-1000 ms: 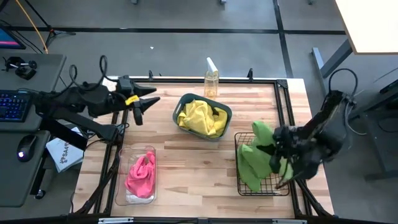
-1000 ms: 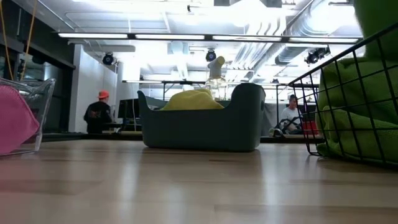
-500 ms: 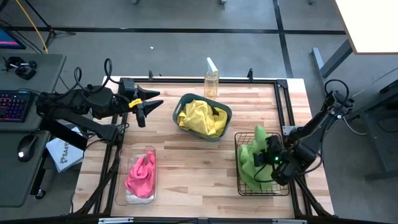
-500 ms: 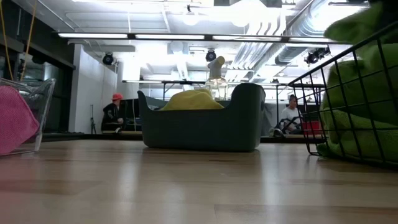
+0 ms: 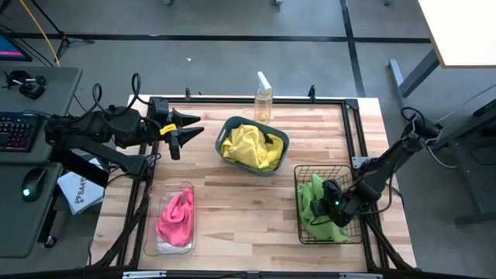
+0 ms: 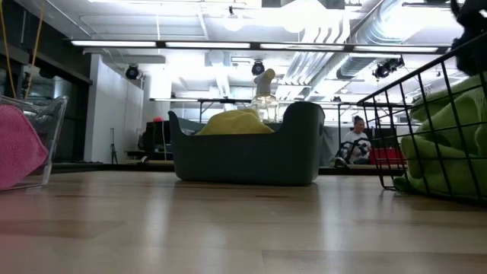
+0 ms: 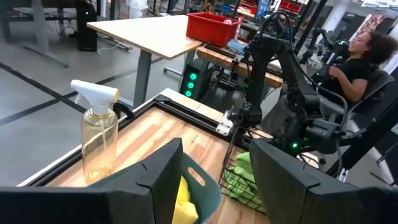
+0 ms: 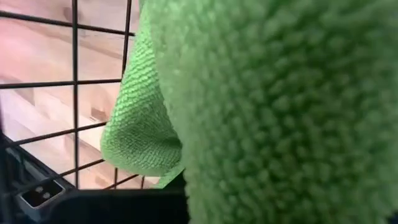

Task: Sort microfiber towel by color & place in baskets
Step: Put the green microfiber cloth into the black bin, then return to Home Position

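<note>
Inside the black wire-mesh basket (image 5: 356,237), right gripper (image 5: 332,203) jaws pinch the green towel (image 5: 312,203).

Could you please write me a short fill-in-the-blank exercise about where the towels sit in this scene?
1. The yellow towels lie in the ____ tub.
2. The pink towel lies in the ____ plastic tub.
3. The right gripper is down inside the black wire basket with the ____ towels.
4. A spray bottle stands at the table's ____ edge.

Missing words: teal; clear; green; far
</note>
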Controlling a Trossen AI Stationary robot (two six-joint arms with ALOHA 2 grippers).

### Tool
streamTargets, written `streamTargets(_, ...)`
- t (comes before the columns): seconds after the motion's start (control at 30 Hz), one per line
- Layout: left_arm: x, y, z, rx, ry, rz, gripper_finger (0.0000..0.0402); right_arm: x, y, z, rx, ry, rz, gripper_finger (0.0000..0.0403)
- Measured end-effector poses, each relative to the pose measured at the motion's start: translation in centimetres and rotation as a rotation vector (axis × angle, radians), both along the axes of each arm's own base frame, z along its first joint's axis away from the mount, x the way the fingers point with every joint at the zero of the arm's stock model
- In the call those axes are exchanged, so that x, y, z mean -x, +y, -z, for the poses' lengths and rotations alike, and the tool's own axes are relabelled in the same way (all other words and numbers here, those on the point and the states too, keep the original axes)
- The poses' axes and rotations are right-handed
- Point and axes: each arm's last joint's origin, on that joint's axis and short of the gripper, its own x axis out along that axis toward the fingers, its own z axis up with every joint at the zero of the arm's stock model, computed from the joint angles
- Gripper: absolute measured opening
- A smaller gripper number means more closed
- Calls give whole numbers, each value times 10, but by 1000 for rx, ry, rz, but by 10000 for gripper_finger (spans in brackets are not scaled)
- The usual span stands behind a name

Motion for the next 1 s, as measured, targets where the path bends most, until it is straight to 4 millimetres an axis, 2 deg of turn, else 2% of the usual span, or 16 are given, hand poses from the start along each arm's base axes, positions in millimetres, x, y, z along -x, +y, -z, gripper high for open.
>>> streamTargets(0.13, 0, 0, 0, 15, -6, -3, 176, -5, -6, 3, 4, 27, -80, 29)
streamTargets(0.23, 0, 0, 0, 20, -7, -4, 176, -9, -9, -2, 6, 53, -173, 67)
streamTargets(0.47, 0, -1, 0, 23, -3, 25, 176, -18, -10, -34, -21, 99, -415, 172)
streamTargets(0.6, 0, -1, 1, 5, 7, 29, 176, -17, -12, -62, -17, 155, -526, 210)
streamTargets(0.87, 0, -1, 1, 4, 9, 29, 177, -12, -27, -119, 122, 186, -582, 226)
streamTargets(1.0, 0, -1, 1, 5, 9, 29, 177, -17, -30, -125, 164, 137, -540, 202)
